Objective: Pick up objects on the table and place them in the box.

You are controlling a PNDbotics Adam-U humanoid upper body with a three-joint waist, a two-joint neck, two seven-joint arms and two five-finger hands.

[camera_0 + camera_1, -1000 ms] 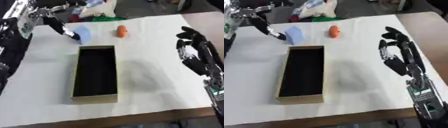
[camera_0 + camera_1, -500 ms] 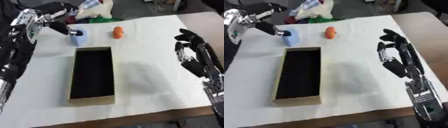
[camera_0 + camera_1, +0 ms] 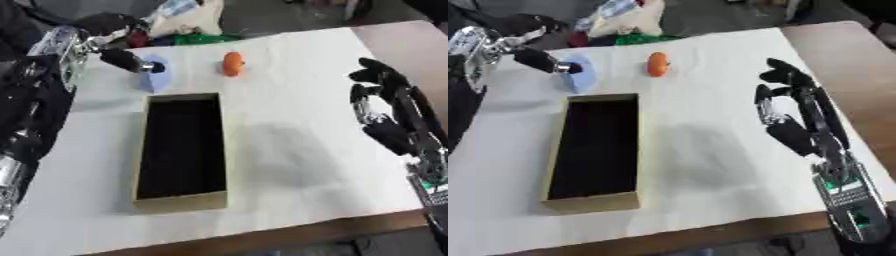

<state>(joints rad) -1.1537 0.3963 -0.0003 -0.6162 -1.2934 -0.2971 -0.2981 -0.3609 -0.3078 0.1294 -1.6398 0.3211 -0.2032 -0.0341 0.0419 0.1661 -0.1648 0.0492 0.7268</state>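
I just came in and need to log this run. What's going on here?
The robot is clearing things off a white table into a long open box, whose dark inside shows nothing in it. Its left hand is at the far left, fingers open above a pale blue object just beyond the box; it is not yet gripped. An orange object lies untouched beside it. The right hand rests open at the right, idle.
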